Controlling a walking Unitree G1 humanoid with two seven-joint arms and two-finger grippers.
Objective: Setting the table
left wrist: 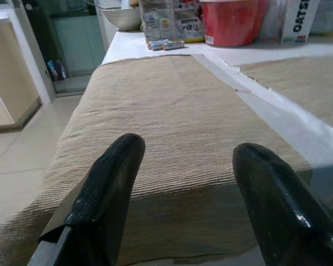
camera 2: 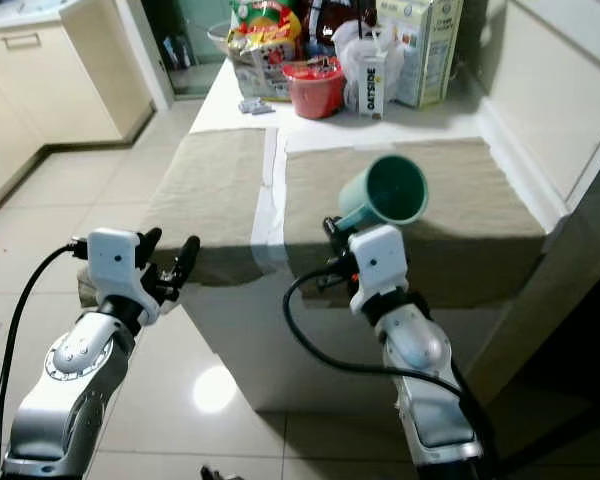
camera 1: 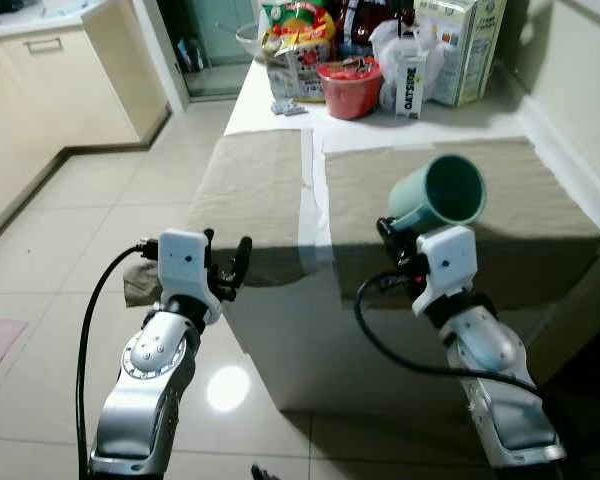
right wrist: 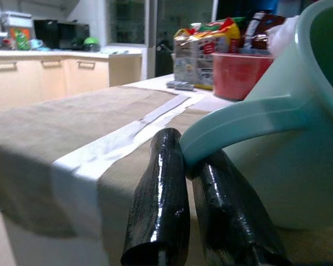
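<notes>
A mint-green mug (camera 1: 442,193) hangs tilted on its side above the near edge of the right tan placemat (camera 1: 500,205), its mouth facing me. My right gripper (camera 1: 388,229) is shut on the mug's handle (right wrist: 238,119), the black fingers (right wrist: 158,194) pinched close together under it. My left gripper (camera 1: 228,262) is open and holds nothing; it hovers just off the table's near left corner, facing the left tan placemat (camera 1: 255,185). Its two fingertips (left wrist: 108,183) stand wide apart over that mat (left wrist: 172,127).
Groceries crowd the far end of the white table (camera 1: 315,205): a red tub (camera 1: 348,88), a small Oatside carton (camera 1: 411,82), a taller carton (camera 1: 460,45), snack bags (camera 1: 298,40). Cream cabinets (camera 1: 40,90) line the left; a wall ledge (camera 1: 570,150) runs along the right. Tiled floor (camera 1: 50,280) lies left of the table.
</notes>
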